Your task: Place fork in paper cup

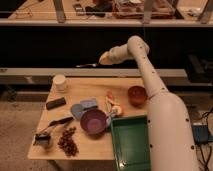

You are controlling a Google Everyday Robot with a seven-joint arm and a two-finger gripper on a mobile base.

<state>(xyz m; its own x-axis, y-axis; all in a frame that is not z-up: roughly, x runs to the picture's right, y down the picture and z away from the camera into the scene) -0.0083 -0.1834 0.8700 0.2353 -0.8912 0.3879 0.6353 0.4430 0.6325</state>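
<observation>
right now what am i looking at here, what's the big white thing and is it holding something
The big white shape is a robot's one arm. There is a single picture, from a camera looking down past the arm onto a wooden table. At the arm's tip is the gripper, raised in the air near the table's far edge; its jaws are shut on a thin metal fork that sticks out sideways. On the table are a small white paper cup, a purple bowl, an orange-brown bowl, a green tray and a black-handled utensil. The fork is meant to go into the cup.
</observation>
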